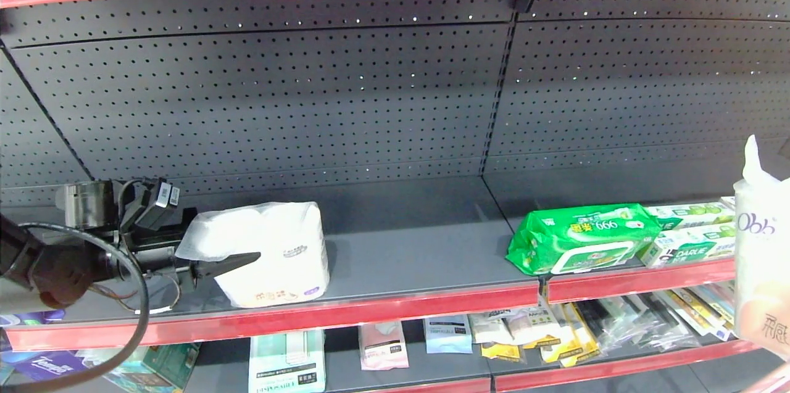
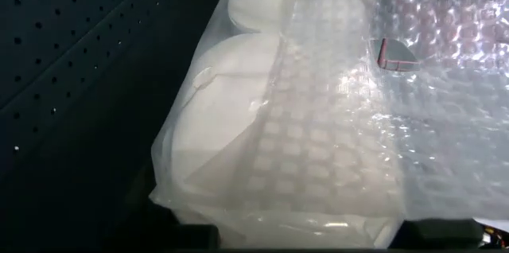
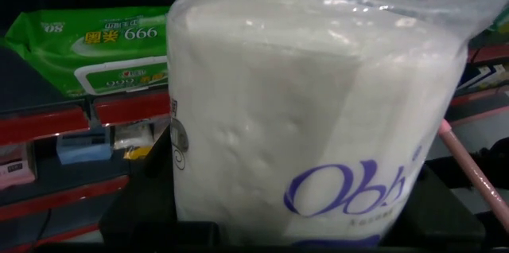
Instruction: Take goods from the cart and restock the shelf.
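A white pack of tissue rolls (image 1: 278,251) stands on the dark shelf (image 1: 419,251), near its left end. My left gripper (image 1: 237,262) comes in from the left with one dark finger (image 1: 228,264) across the pack's front face, and looks shut on it. The left wrist view has the pack's clear wrap (image 2: 318,126) pressed close against the camera. At the far right a second white tissue pack (image 1: 762,263) hangs in front of the shelf. My right gripper (image 3: 302,233) is shut on this pack (image 3: 318,118).
A green wet-wipes pack (image 1: 580,239) and green toothpaste boxes (image 1: 691,235) lie on the shelf's right section. The shelf is bare between the white pack and the wipes. Its front has a red lip (image 1: 370,313). Several small goods (image 1: 444,334) lie on the lower shelf.
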You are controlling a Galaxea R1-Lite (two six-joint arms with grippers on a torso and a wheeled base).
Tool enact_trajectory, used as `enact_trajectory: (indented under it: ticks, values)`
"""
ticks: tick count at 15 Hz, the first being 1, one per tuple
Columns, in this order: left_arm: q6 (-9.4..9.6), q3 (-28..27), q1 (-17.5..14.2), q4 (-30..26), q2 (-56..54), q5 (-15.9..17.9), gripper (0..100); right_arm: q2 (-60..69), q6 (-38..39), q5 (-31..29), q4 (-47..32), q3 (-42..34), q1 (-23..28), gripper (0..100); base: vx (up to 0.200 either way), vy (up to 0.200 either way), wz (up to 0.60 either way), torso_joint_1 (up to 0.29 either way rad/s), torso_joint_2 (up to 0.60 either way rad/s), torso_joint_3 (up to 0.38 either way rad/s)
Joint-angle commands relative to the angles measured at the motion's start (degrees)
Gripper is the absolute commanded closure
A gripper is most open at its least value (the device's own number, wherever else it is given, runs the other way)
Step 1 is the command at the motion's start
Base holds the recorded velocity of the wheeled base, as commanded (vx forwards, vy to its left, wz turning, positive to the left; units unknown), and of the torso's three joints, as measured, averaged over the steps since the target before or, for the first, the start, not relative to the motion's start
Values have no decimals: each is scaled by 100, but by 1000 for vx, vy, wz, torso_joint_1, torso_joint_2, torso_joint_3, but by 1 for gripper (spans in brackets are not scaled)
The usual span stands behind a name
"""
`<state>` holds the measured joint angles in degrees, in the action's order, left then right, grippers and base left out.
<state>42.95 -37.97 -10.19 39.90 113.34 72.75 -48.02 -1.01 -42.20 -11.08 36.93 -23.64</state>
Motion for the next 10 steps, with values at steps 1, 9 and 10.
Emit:
enact_trajectory:
  ticks: [1, 9, 10]
  values:
    - [65, 27, 0, -17, -13, 37, 100, -15, -4, 2, 1, -1, -1, 100, 0, 0, 0, 0, 0, 0]
    - [179, 150, 44, -26, -75, 99, 100, -50, -4, -7, 9, 25, -1, 100, 0, 0, 0, 0, 0, 0]
    - [179, 150, 44, -26, -75, 99, 100, -58, -4, -7, 9, 34, -1, 100, 0, 0, 0, 0, 0, 0]
